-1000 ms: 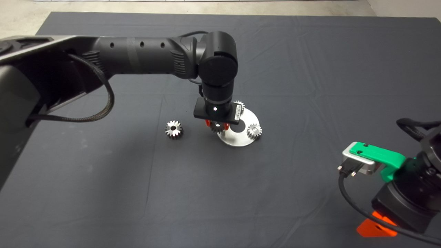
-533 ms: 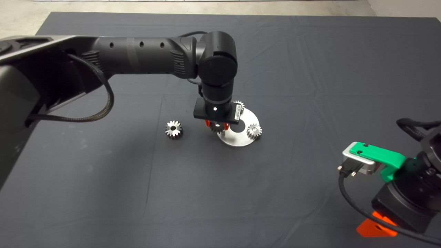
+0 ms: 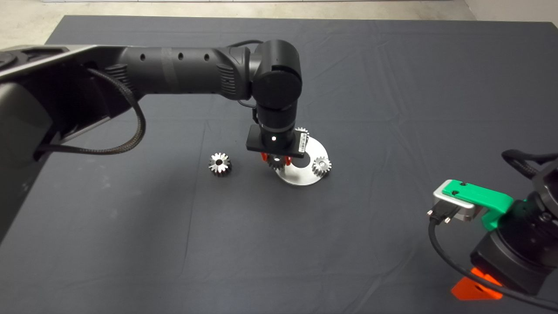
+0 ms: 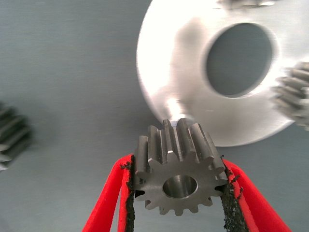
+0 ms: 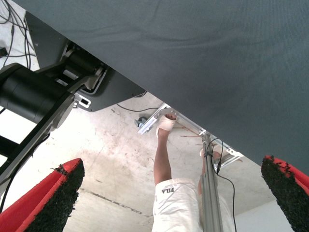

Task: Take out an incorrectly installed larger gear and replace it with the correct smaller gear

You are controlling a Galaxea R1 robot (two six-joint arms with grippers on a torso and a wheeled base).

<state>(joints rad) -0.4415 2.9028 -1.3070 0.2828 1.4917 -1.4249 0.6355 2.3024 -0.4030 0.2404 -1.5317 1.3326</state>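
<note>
- Broadly, the dark-matted tabletop (image 3: 392, 109) carries a round silver plate with a central hole (image 3: 301, 178).
- Left tool (image 3: 275, 162) grips the dark grey fine-toothed smaller gear (image 4: 177, 173) over the plate's edge.
- Star-toothed steel larger gear (image 3: 219, 164) lies beside the plate.
- Right tool (image 5: 169, 193), fingers spread, waits off the tabletop.

Steel greys and one loud red on a charcoal mat (image 3: 392, 87).

The smaller gear (image 4: 177, 171) is dull grey steel with a dark bore, clamped by the left gripper (image 4: 177, 198) between red fingers (image 4: 107, 203) with black pads. At its 1 o'clock the round plate (image 4: 174, 72) is bright silver. At 9 o'clock, the larger gear (image 3: 219, 163) is shiny steel. The right gripper (image 5: 169, 198) has the same red and black.
</note>
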